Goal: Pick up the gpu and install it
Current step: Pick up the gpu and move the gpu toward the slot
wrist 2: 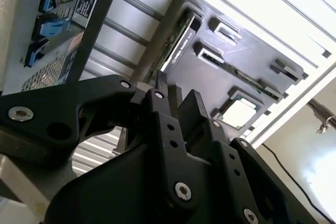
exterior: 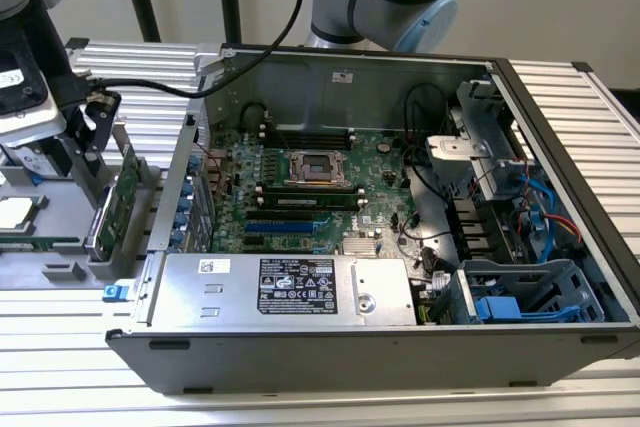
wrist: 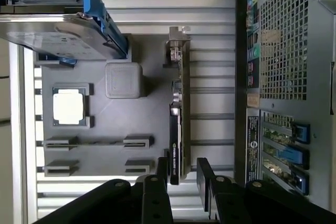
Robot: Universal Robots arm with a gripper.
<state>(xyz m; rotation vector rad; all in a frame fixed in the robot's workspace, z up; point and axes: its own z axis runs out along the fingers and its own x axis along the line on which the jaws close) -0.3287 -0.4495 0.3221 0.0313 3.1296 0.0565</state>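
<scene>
- The gpu (wrist: pixel 176 124) stands on its edge in a slot of the grey tray (wrist: pixel 147 114). The tray lies on the slatted table (exterior: pixel 570 107), just beside the open computer case (exterior: pixel 350 77) on the exterior view's left.
- The gripper (wrist: pixel 182 174) hangs right over the near end of the gpu. In both wrist views its two black fingers (wrist: pixel 206 177) are spread, one on each side of the card's thin edge.
- One finger sits just beside the card, and I cannot tell whether it touches. On the other side I can see a gap of bare table slats between the finger and the card.
- Nothing is pinched yet, so I judge the pick-up has only got as far as lining up. The gpu is not gripped and not lifted out of its slot.
- Inside the case the motherboard (exterior: pixel 310 187) lies open to view beyond the power supply (exterior: pixel 280 287). As far as I can make out, its long blue slots (exterior: pixel 285 229) hold no card.
- So by my reckoning the grasp, the lift, the carry into the case and the seating are all left to do.
- A processor chip (wrist: pixel 68 106) and a hard drive (wrist: pixel 58 30) also sit on the tray, well apart from the fingers.
</scene>
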